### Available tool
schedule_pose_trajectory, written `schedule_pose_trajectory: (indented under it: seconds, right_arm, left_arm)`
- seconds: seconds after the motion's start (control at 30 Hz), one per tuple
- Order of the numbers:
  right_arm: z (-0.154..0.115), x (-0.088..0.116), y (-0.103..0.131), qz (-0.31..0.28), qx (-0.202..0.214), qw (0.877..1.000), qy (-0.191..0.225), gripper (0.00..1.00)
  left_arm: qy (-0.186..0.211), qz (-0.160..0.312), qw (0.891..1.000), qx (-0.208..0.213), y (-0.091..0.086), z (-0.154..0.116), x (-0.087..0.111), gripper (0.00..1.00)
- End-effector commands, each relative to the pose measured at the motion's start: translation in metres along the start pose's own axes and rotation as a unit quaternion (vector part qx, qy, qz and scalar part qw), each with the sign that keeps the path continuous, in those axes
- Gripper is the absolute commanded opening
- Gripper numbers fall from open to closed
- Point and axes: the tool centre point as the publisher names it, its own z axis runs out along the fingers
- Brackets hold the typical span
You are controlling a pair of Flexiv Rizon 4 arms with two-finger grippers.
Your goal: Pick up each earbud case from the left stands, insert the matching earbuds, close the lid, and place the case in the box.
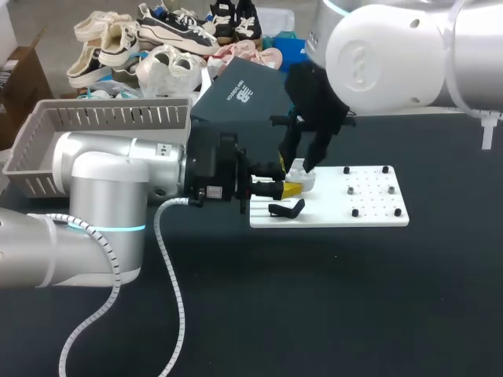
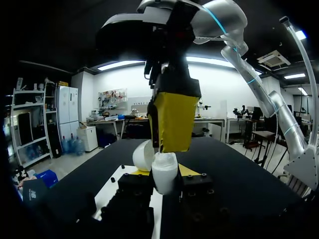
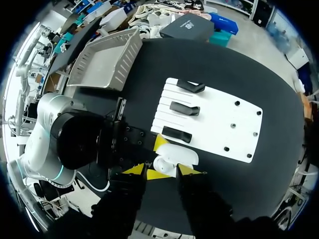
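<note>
A white earbud case (image 1: pixel 303 179) with its lid open is held just above the white board (image 1: pixel 369 210), near the board's left end. My left gripper (image 1: pixel 291 188) comes in from the left and is shut on the case's body (image 2: pixel 164 174); the raised lid (image 2: pixel 143 155) stands beside it. My right gripper (image 1: pixel 301 163) hangs straight over the case, its fingers apart on either side of it. In the right wrist view the case (image 3: pixel 174 157) lies just ahead of the right gripper (image 3: pixel 163 171). Three black stands (image 3: pixel 187 108) sit in a row on the board.
Small black pegs (image 1: pixel 355 212) dot the board's right half. A grey slatted basket (image 1: pixel 110 118) stands at the back left, with a dark box (image 1: pixel 244 94) behind the board. Bare black table (image 1: pixel 330 298) stretches in front.
</note>
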Motion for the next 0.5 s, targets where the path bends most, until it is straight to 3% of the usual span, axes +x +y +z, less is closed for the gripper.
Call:
schedule_pose_trajectory:
  seconds: [0.03,0.17,0.3,0.33,0.4,0.5]
  right_arm:
    - [-0.002,0.004,0.001,0.000,0.000,1.000,-0.003,0.38]
    - [-0.014,0.008,0.003,-0.002,-0.012,1.000,-0.007,0.39]
    - [-0.036,0.007,0.002,0.019,-0.046,0.999,-0.023,0.50]
    - [-0.039,0.004,-0.001,0.030,-0.044,0.998,-0.038,0.71]
    - [-0.041,-0.004,-0.007,0.062,-0.038,0.995,-0.064,1.00]
    - [-0.040,-0.016,-0.018,0.109,-0.033,0.990,-0.086,1.00]
  left_arm:
    - [0.000,0.000,1.000,-0.003,-0.002,0.000,-0.001,0.00]
    - [0.000,0.000,1.000,-0.003,-0.002,0.000,-0.001,0.00]
    - [0.000,0.000,1.000,-0.003,-0.002,0.000,-0.001,0.00]
    - [0.000,0.000,1.000,-0.003,-0.002,0.000,-0.001,0.00]
    - [0.000,0.000,1.000,-0.003,-0.002,0.000,-0.001,0.00]
    - [0.000,0.000,1.000,-0.003,-0.002,0.000,-0.001,0.00]
